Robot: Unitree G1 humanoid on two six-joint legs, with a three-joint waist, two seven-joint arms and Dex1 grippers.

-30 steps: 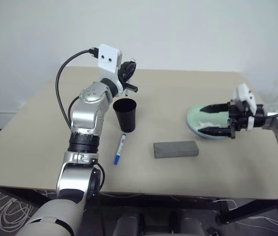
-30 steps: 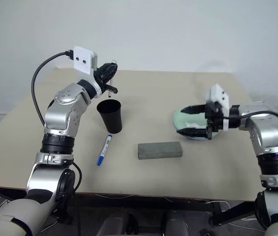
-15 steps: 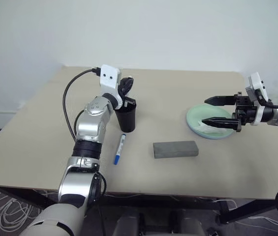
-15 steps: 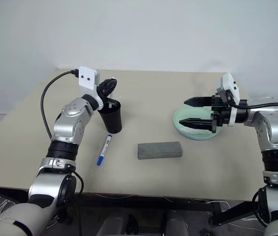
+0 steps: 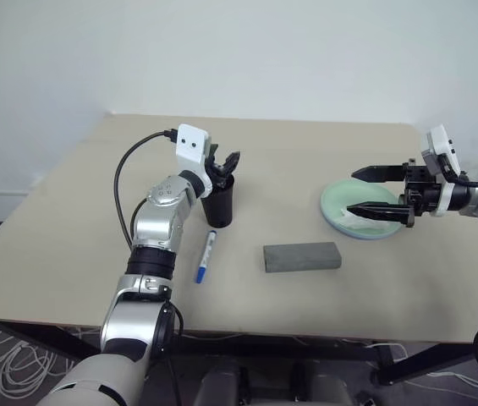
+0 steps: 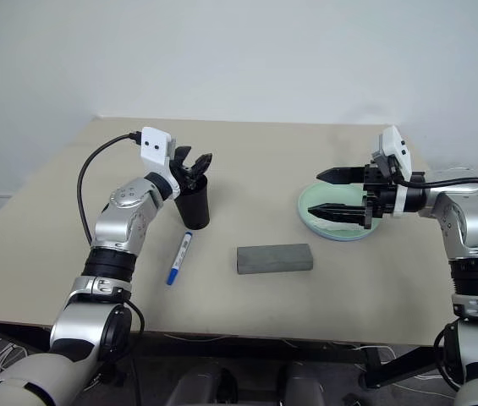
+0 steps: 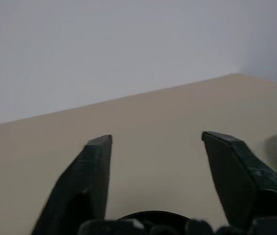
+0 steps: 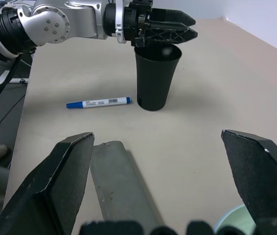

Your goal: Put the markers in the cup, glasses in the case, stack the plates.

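Hovering spread-fingered over the tall black tapered cup [image 5: 218, 205], the left gripper [image 5: 221, 164] holds nothing; right gripper [image 5: 380, 193] empty, wide above stacked plates [image 5: 335, 208]; blue-capped white marker [image 5: 206, 256] remains beside closed grey felt case [image 5: 302, 257].

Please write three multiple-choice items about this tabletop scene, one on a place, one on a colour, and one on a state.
1. Where does the blue-capped marker lie?
A. on the table just in front of the black cup
B. on the green plate
C. on top of the grey case

2. What colour is the plate under the right tool?
A. red
B. pale mint green
C. black

3. How does the left tool stand?
A. shut on the grey case
B. shut on the blue-capped marker
C. open, just above the cup's rim

Answers:
1 A: the marker rests on the table between the cup and the near edge, left of the case.
2 B: the plate's rim shows pale green below the right tool.
3 C: the left wrist view shows its fingers spread apart, empty, over the cup's mouth.
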